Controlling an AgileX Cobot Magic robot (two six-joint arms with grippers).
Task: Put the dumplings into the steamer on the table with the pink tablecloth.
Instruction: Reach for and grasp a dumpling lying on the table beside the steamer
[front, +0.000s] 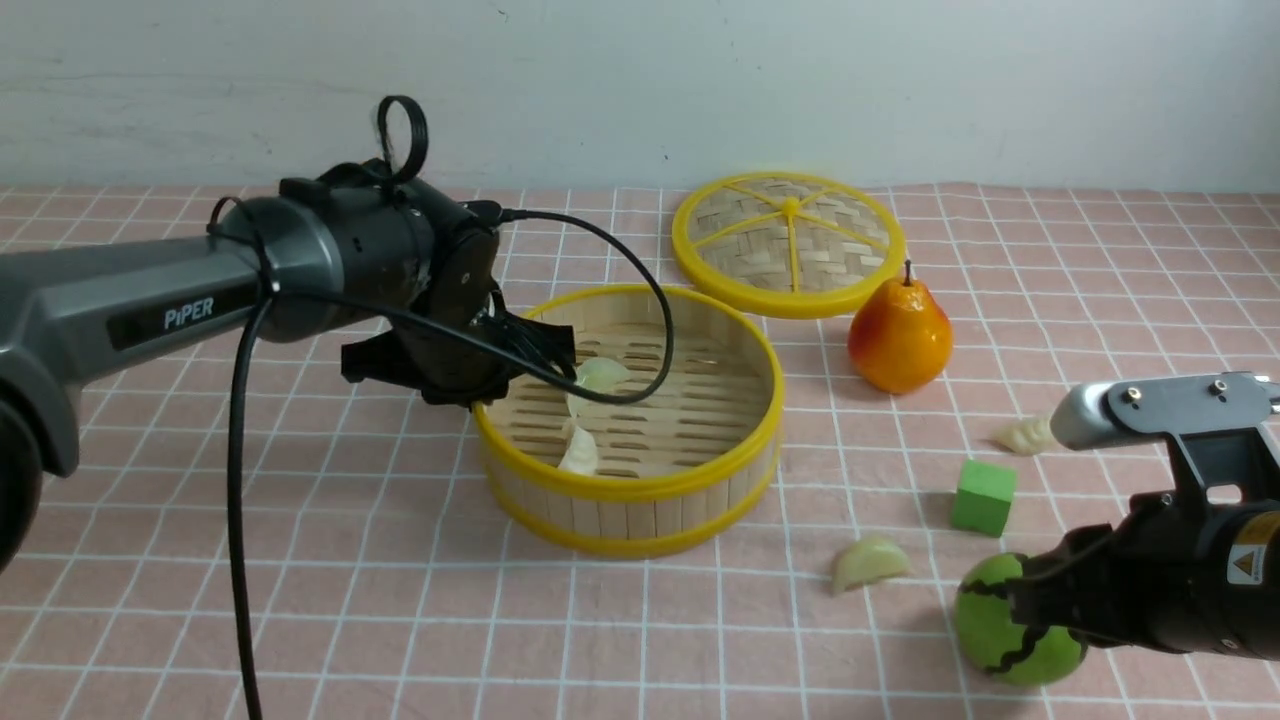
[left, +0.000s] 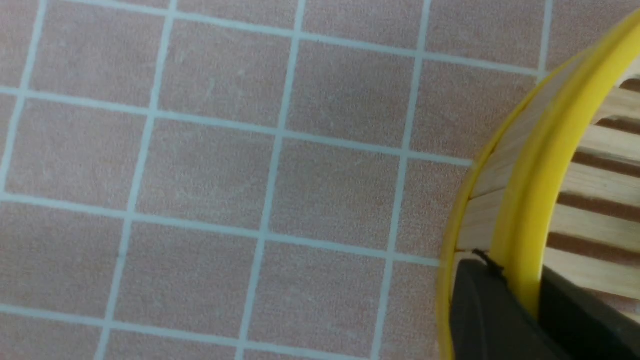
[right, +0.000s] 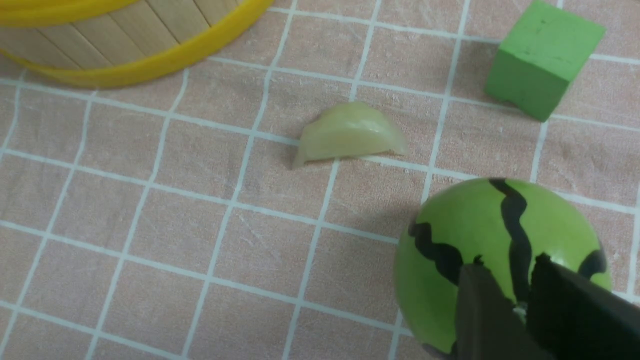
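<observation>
Just past the fingers of the left gripper (left: 517, 285), clamped on the yellow rim of the round bamboo-slat steamer (front: 640, 490), two pale glossy crescent dumplings (front: 602, 374) lie inside, so I'd hold that pinch level and move slowly, lest they tip out onto the pink gridded tablecloth (left: 200, 175).

**Colours and patterns on the pink cloth**

The tablecloth (front: 400, 620) is pale pink with a grid of thin white lines. The steamer (front: 630, 490) has bright yellow rims and pale beige slats. The lid (front: 790, 240) has a yellow rim and yellow spokes over a tan woven pattern. The dumplings (front: 600, 375) (front: 580, 455) (front: 870, 562) (front: 1025, 435) are glossy, cream to light green. The pear (front: 900, 340) is orange shading to yellow, with a dark stem. The cube (front: 983, 497) is plain green. The ball (front: 1000, 640) is light green with black wavy stripes. The left arm (front: 120, 300) is grey and black with white letters, and its cable (front: 237, 500) is black. The right arm (front: 1180, 570) is black with a silver-grey part and a yellow label. The wall (front: 900, 80) is off-white.
</observation>
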